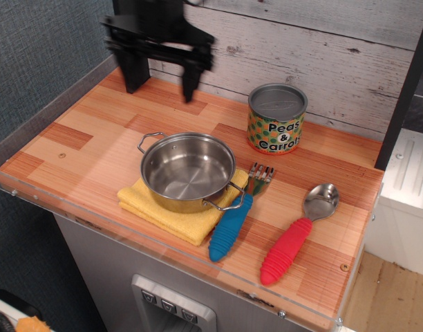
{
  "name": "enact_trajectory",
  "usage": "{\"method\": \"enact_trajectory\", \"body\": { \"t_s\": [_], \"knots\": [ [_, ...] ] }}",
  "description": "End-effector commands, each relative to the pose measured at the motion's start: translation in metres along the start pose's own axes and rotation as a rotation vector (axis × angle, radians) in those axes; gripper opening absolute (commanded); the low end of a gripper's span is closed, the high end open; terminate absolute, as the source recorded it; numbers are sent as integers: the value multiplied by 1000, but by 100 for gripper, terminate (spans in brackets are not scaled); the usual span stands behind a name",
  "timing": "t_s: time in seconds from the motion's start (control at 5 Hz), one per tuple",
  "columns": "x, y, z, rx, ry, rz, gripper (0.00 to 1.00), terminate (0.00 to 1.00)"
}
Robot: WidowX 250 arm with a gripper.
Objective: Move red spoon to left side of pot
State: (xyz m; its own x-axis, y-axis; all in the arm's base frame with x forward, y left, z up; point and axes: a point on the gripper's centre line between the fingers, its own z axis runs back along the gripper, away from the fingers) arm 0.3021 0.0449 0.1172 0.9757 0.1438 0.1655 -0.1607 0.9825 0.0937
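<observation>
The gripper (162,81) hangs above the back left part of the wooden desk (87,138), blurred, its two dark fingers (190,77) pointing down and set wide apart with nothing between them. It is well apart from every utensil.

The red spoon (296,235) lies flat near the front right corner of the desk, its ribbed red handle toward the front edge and its shiny metal bowl pointing back and slightly right. The pot (187,171) stands upright near the middle of the front edge, empty, resting on a folded yellow cloth (166,211) that shows beneath it on the left and front. One wire loop handle points to the back left, the other to the front right.

A blue-handled fork (236,218) lies between the pot and the red spoon, just beside the pot, its tines toward the back. A "Peas & Carrots" tin can (276,119) stands upright near the back edge, right of centre, in front of the whitewashed plank wall (301,41)
</observation>
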Motion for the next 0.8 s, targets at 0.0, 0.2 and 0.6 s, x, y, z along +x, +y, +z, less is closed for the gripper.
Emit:
{"method": "enact_trajectory", "body": {
  "t_s": [0.0, 0.2, 0.6],
  "knots": [
    [-14, -54, 6, -64, -28, -185, 100, 0],
    [-25, -78, -7, -77, -3, -268, 100, 0],
    [-43, -116, -20, -124, 26, -375, 100, 0]
  ]
}}
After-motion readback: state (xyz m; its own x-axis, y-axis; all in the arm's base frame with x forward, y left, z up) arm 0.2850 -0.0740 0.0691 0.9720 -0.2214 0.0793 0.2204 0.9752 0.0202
